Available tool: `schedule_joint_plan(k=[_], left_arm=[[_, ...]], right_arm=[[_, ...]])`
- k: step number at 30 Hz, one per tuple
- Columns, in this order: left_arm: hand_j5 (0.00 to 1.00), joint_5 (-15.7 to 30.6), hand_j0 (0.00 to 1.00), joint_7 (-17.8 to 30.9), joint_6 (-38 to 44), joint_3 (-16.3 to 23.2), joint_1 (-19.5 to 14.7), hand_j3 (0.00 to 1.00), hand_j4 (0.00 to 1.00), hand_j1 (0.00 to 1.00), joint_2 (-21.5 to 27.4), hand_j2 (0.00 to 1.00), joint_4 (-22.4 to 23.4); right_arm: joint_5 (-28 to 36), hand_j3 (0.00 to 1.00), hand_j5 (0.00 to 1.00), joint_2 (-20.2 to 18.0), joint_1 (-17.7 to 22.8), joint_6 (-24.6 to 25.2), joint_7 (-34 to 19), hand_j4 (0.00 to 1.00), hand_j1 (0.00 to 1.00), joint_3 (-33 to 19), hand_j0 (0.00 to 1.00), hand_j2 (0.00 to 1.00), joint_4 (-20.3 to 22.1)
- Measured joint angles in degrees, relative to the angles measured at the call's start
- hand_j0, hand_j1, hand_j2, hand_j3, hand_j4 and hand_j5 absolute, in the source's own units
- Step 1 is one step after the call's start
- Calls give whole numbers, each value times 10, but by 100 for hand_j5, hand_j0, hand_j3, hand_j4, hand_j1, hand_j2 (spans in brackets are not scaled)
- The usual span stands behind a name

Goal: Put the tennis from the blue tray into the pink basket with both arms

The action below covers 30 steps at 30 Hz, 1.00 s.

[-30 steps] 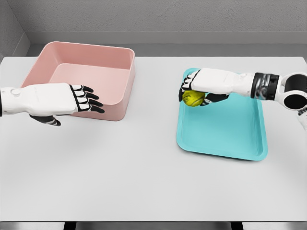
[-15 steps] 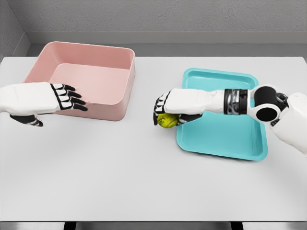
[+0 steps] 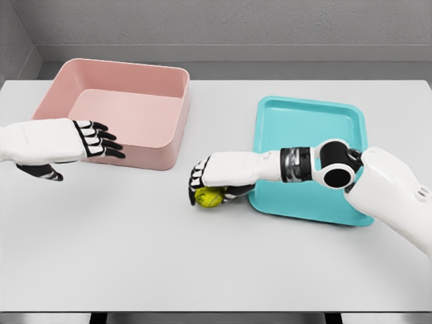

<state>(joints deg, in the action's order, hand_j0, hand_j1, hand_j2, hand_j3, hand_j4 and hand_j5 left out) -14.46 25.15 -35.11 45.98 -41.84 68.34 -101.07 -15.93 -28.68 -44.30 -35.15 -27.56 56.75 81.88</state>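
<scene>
Tennis ball (image 3: 209, 197): you see a small yellow-green sphere, its upper half covered by the hand that holds it, so that only the lower part shows. It sits over the white table (image 3: 216, 256), between the pink basket (image 3: 128, 111) and the blue tray (image 3: 314, 158), just off the tray's left edge (whether it touches the tabletop cannot be told).

Count: one ball, one basket, one tray, two hands. The basket is a deep, square, pink container with rounded corners at the table's far left; the tray is a shallow turquoise rectangle with a raised rim at the right.

Right hand (image 3: 216, 177): you find it palm-down, its black-and-white fingers curled over the top of the ball and closed upon it. Its forearm reaches leftward across the tray's near left corner, nearly level, with the elbow joint above the tray's right side.

Left hand (image 3: 74, 140): it hovers in front of the basket's near wall, palm turned inward, the fingers extended toward the right and holding nothing, the thumb hanging below.
</scene>
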Motion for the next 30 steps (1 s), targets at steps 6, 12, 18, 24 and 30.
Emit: schedule_joint_plan(k=[6, 12, 18, 24, 30], left_arm=[[100, 2, 100, -2, 0, -4, -23, 100, 100, 100, -76, 100, 0], [100, 3, 100, -2, 0, -5, -25, 100, 100, 100, -98, 100, 0], [100, 4, 100, -3, 0, -15, -25, 100, 100, 100, -101, 100, 0], [100, 5, 100, -5, 0, -28, -22, 100, 100, 100, -100, 100, 0], [100, 6, 100, -5, 0, -32, -21, 100, 100, 100, -99, 100, 0]], right_arm=[[-4, 54, 54, 27, 0, 0, -7, 54, 54, 3, 54, 54, -28], [-6, 54, 54, 49, -1, 0, -9, 54, 54, 22, 54, 54, -42], [-7, 63, 63, 58, -1, 0, -10, 63, 63, 26, 63, 63, -47], [-7, 100, 100, 59, 1, 0, -9, 100, 100, 24, 100, 100, -46], [-6, 100, 100, 53, -4, 0, -8, 100, 100, 19, 100, 100, -36]])
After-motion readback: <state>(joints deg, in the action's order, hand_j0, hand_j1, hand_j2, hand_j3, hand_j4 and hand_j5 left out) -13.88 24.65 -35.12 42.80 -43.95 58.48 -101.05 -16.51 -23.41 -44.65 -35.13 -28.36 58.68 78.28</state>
